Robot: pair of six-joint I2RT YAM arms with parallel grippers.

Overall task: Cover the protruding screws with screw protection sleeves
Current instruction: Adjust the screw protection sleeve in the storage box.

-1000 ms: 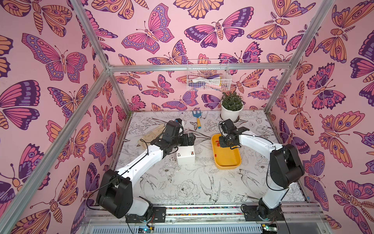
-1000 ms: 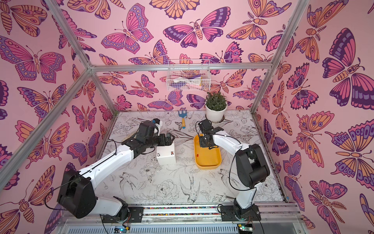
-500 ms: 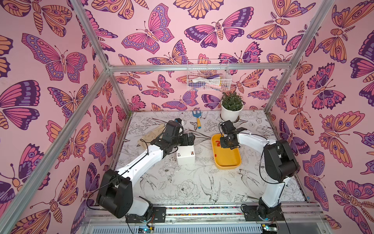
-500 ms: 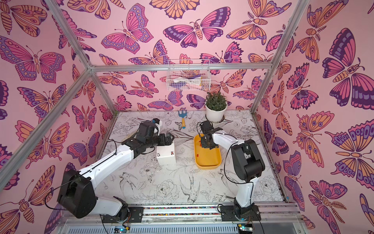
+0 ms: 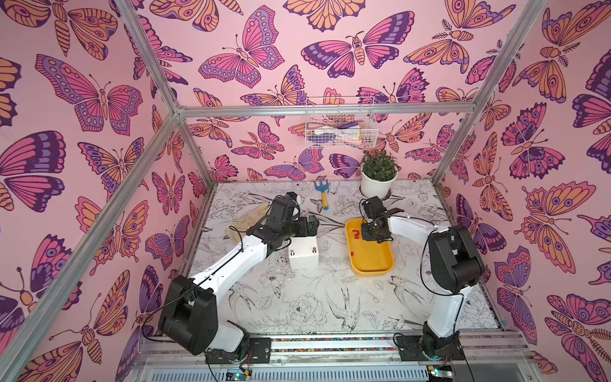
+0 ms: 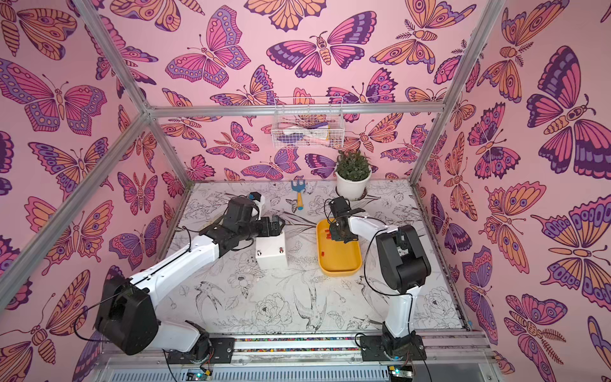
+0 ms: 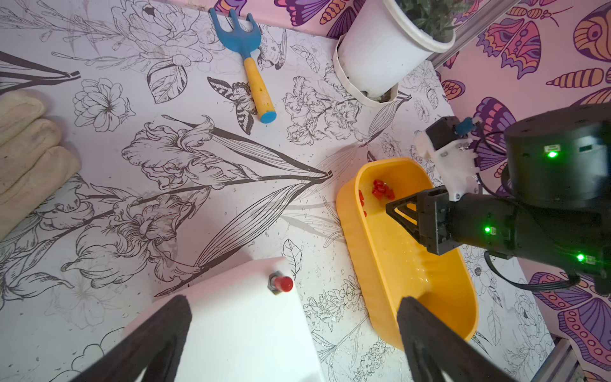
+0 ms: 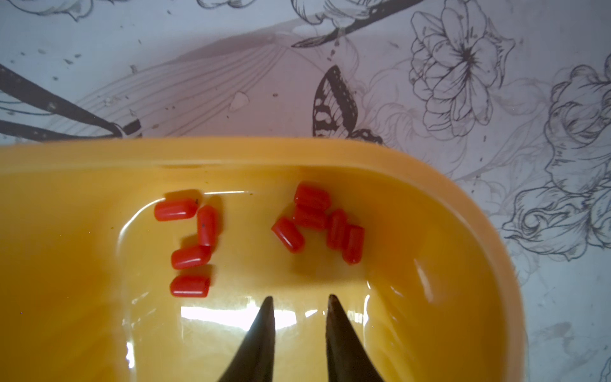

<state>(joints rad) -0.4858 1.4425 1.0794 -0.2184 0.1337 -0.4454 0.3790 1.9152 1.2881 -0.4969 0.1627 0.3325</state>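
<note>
black left claw [image 7: 292,307] hangs wide open over the white box [image 7: 231,340] and grips nothing. on the box's top, one of the protruding screws [image 7: 273,284] already wears a red cap; the other corners are probably bare, but they're too small or hidden to be sure. right of the box, the screw protection sleeves [image 8: 312,218] lie loose in two clusters at one end of the yellow tray [image 8: 231,153]. your right claw [image 8: 301,297] hovers over the tray floor just short of them, jaws narrow and empty. you're at the pick step: next, settle onto one sleeve lying clear of its neighbours and close gently.
</note>
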